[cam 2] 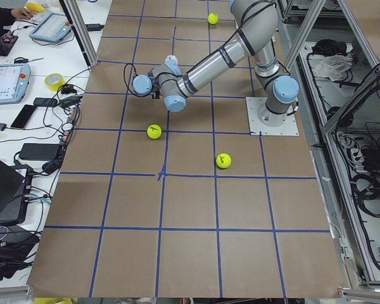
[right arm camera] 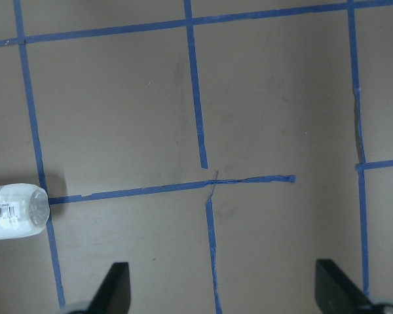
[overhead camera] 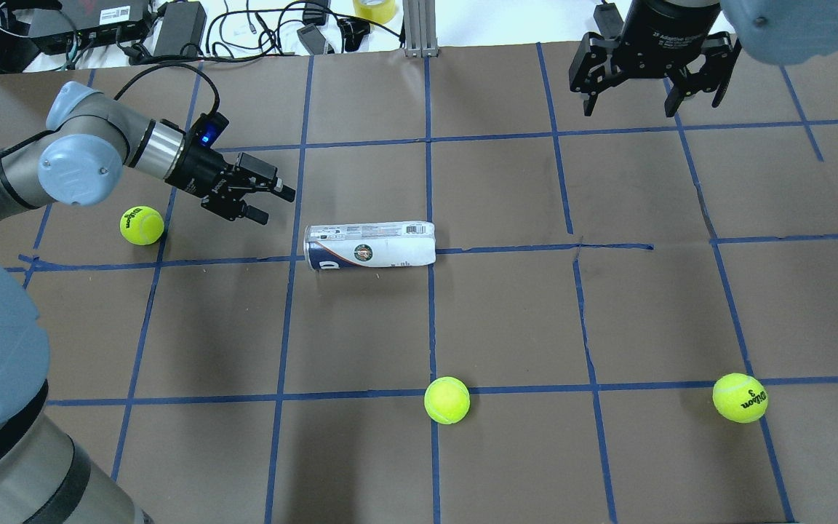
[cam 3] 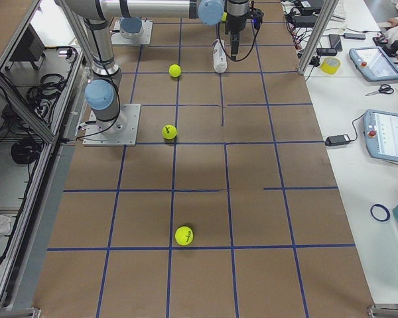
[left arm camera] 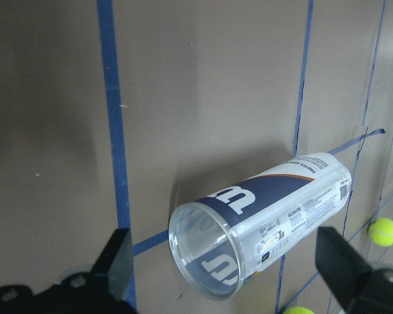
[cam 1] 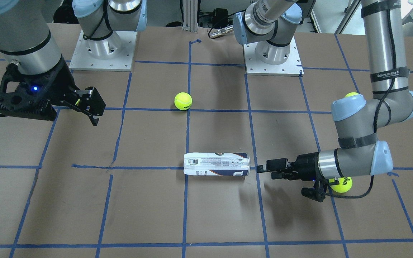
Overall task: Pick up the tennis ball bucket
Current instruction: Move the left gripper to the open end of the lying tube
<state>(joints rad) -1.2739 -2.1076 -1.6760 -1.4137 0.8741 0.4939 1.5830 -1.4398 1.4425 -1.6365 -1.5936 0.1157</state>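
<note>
At the bucket's clear end, left claw hovers with jaws spread, empty, near but not touching. Tennis ball bucket lies on its side on the desk, near centre, beside a tape line. Right claw: spread wide, empty, well apart.

Tennis ball bucket clear, white label, navy band; balls yellow-green; table brown, blue grid.

On my left arm the strap reads WANJEED. The tennis ball toward the table's right end says Wilson 3. The tennis ball bucket bears a white W.
</note>
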